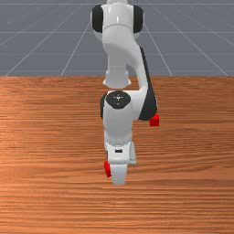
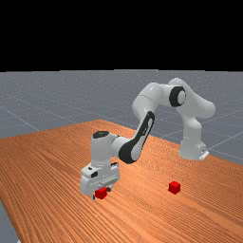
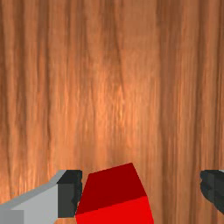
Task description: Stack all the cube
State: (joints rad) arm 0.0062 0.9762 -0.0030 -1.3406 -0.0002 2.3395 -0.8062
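In the far view my gripper [image 2: 101, 193] is low over the table, its two fingers apart. One red cube [image 2: 100, 193] sits between them, partly covered by the hand. From the wrist view, my open gripper [image 3: 141, 192] has this cube [image 3: 113, 192] slightly turned, right beside one finger [image 3: 69, 193], with a wide gap to the other finger [image 3: 213, 188]. The front view has part of the same cube [image 1: 108, 169] at the left side of the hand. A second red cube [image 2: 174, 187] rests apart on the table, beside the arm's elbow in the front view [image 1: 154, 120].
The orange-brown tabletop [image 1: 55, 151] spreads around both cubes. In the front view the arm's forearm passes close to the second cube, which lies nearer the arm's base than the hand does.
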